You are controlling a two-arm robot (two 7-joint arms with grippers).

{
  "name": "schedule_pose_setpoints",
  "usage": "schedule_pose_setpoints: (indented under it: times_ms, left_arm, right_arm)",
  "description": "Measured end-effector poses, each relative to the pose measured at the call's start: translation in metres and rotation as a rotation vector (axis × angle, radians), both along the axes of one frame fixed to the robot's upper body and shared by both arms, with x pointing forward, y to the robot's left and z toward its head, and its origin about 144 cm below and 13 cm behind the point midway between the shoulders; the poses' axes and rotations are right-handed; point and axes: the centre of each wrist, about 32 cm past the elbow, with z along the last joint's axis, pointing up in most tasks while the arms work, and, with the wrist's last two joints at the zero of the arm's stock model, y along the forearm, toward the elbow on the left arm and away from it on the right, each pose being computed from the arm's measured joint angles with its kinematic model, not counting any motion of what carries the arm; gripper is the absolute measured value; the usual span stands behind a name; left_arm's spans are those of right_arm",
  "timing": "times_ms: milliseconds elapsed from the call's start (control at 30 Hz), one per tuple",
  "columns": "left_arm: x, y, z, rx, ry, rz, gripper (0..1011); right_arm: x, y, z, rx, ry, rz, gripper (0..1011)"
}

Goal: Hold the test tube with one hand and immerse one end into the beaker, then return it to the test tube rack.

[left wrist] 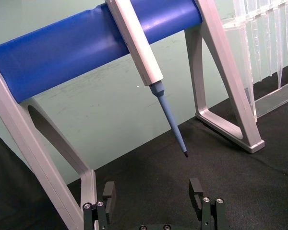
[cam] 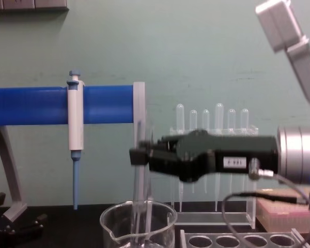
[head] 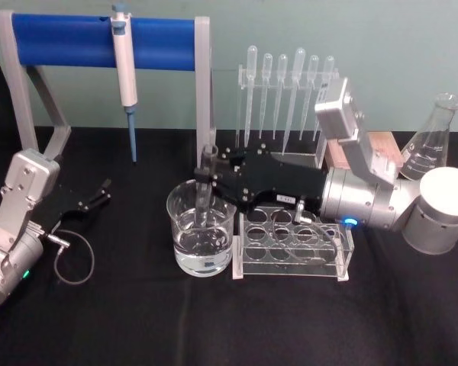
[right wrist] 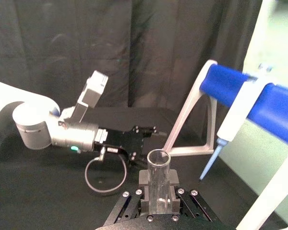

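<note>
Black cloth covers the table (head: 137, 320), with a pale green wall (cam: 196, 62) behind it. The right gripper (head: 211, 179) reaches in from the robot's right, its black body level above the table. Its two fingers are closed to a narrow gap and clamp the test tube (head: 205, 202) between them. In the right wrist view the fingers (right wrist: 144, 178) press on opposite sides of the glass, just below the tube's open rim.

The test tube stands upright with its long axis vertical, flared rim up and rounded end down. Its upper part sticks up a little above the fingers. Its lower part drops straight from the fingertips into the beaker (head: 175, 221), passing below the beaker's rim in the chest view. The beaker holds clear liquid; whether the tube's end reaches it I cannot tell.

Under the gripper's body, just beside the beaker on the wrist side, lies the clear test tube rack (head: 288, 267). Behind the gripper a row of thin pipettes (head: 290, 91) hangs upright. Past the fingertips, toward the robot's left, a pipettor (head: 124, 69) hangs tip down on a blue bar stand (head: 61, 34). A glass flask (head: 431, 141) stands behind the right arm.

The left gripper (head: 103, 192) sits well apart at the robot's left, low over the cloth, fingers spread wide around nothing.
</note>
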Motion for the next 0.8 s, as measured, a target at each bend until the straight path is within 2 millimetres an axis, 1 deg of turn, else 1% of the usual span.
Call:
schedule_pose_setpoints:
  times_ms: [367, 600, 800]
  left_arm:
    - [0.0, 0.0, 0.0, 0.0, 0.0, 0.0, 1000]
    - [0.0, 0.0, 0.0, 0.0, 0.0, 0.0, 1000]
    - [0.0, 0.0, 0.0, 0.0, 0.0, 0.0, 1000]
  right_arm:
    - [-0.001, -0.01, 0.037, 0.021, -0.042, -0.009, 234]
    - [-0.005, -0.017, 0.054, 0.039, -0.064, -0.01, 234]
    - [-0.008, -0.031, 0.066, 0.04, -0.082, -0.028, 234]
